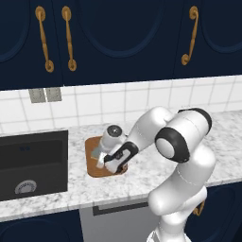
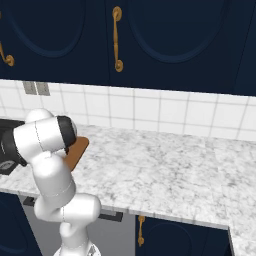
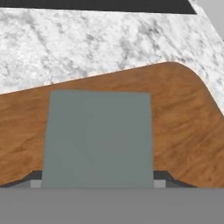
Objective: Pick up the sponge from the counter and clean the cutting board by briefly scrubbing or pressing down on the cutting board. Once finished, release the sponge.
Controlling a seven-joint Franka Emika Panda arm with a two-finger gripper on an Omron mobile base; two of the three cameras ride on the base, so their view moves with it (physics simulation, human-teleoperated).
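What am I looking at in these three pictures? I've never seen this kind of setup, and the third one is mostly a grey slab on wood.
It is a simulated kitchen with a white robot arm reaching over a marble counter. Two pictures come from cameras on the robot's base, behind it to the left and to the right. The third comes from a camera on its hand, looking along the gripper. The brown cutting board lies on the counter beside a black sink. The grey slab is the scouring top of a sponge, held between the two fingertips and sitting on or just above the board; contact cannot be told.
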